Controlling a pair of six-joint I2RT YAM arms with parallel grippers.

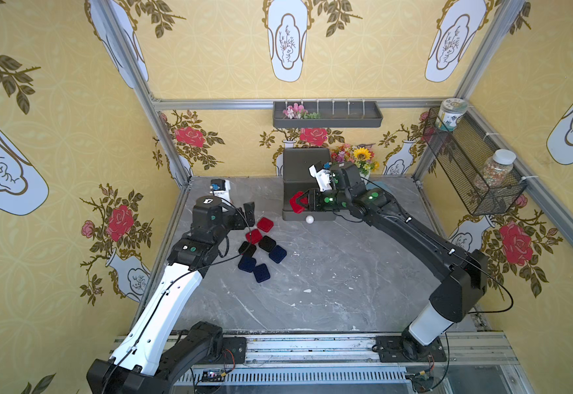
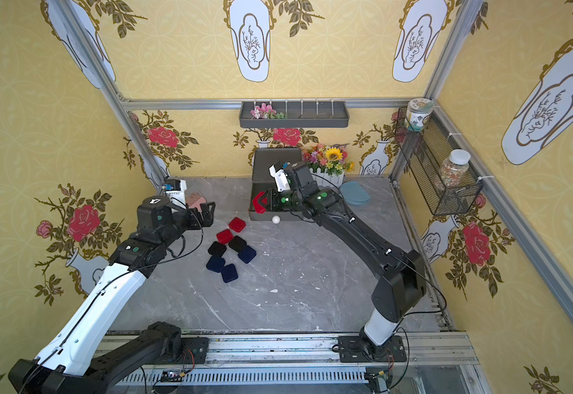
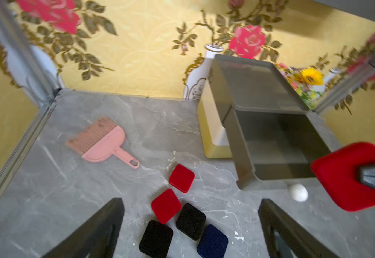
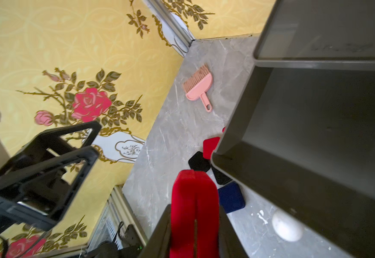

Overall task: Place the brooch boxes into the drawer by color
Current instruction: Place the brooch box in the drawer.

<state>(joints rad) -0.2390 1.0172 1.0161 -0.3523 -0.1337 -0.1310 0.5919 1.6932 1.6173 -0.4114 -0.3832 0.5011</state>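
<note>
The right gripper [image 4: 194,234] was clamped on a red brooch box [image 4: 194,201], held on edge with its seam facing the wrist camera. Its lower end was cut off by the frame and its faces were covered by the fingers. In a top view this box [image 1: 297,202] hung at the corner of the open dark grey top drawer [image 1: 290,215] nearer the left arm. Whether it was over the cavity or just outside the wall could not be told. The arm hid much of the drawer's inside.

The chest [image 3: 255,89] showed its olive-yellow tier [image 3: 213,138] only in the left wrist view. The white tier was mostly masked, and only one knob [image 1: 309,219] was visible.

The left gripper [image 3: 191,201] stood with its jaws wide apart and nothing between them, above the cluster on the table [image 1: 329,290]. That cluster held two red boxes [image 1: 265,224], two black [image 1: 267,243] and three navy [image 1: 261,273], some touching. The pink hand brush was half hidden behind the left arm.
</note>
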